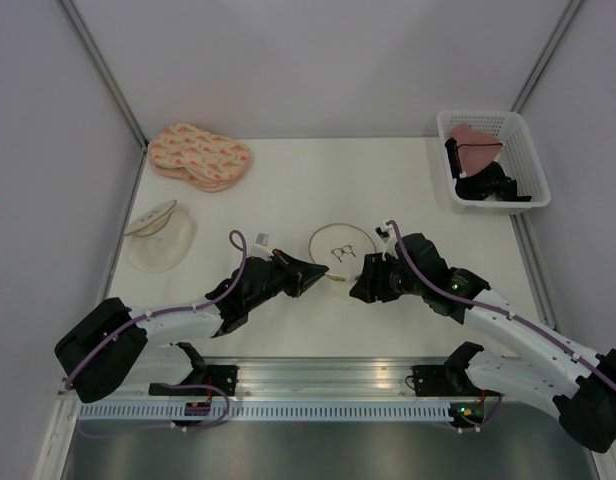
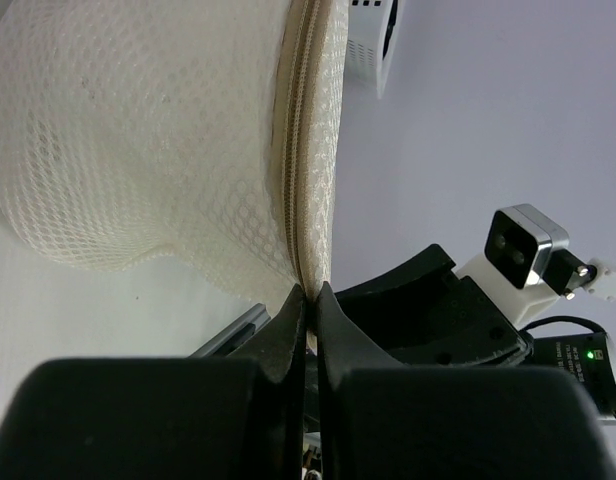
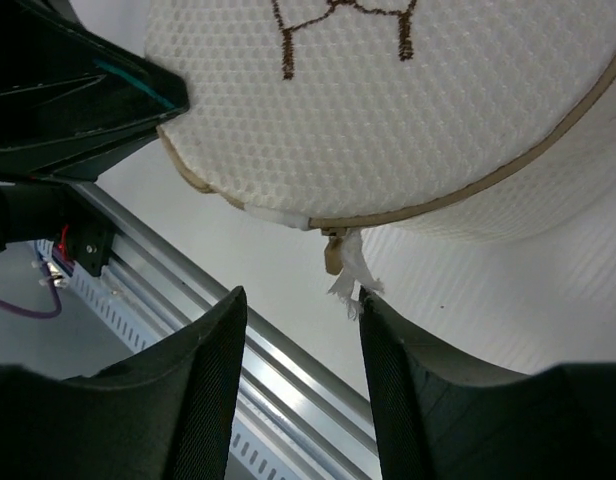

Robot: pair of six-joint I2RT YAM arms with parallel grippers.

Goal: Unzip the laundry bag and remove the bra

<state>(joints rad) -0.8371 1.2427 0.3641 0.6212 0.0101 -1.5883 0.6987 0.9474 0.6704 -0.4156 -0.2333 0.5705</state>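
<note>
Your left hand [image 2: 308, 298] is pinched shut on the tan zip rim of the laundry bag [image 2: 138, 150], which sits on the table [image 1: 288, 190] between both hands. Your right hand [image 3: 298, 300] is spread, and the zip pull [image 3: 335, 255] hangs just ahead of its gap, seemingly untouched. The bra can't be made out through the mesh.

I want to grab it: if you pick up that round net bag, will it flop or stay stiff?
Probably floppy: the bag puckers where the left gripper pinches its rim. Likely light: the mesh is mostly holes. It may slide on the smooth table when tugged.
</note>
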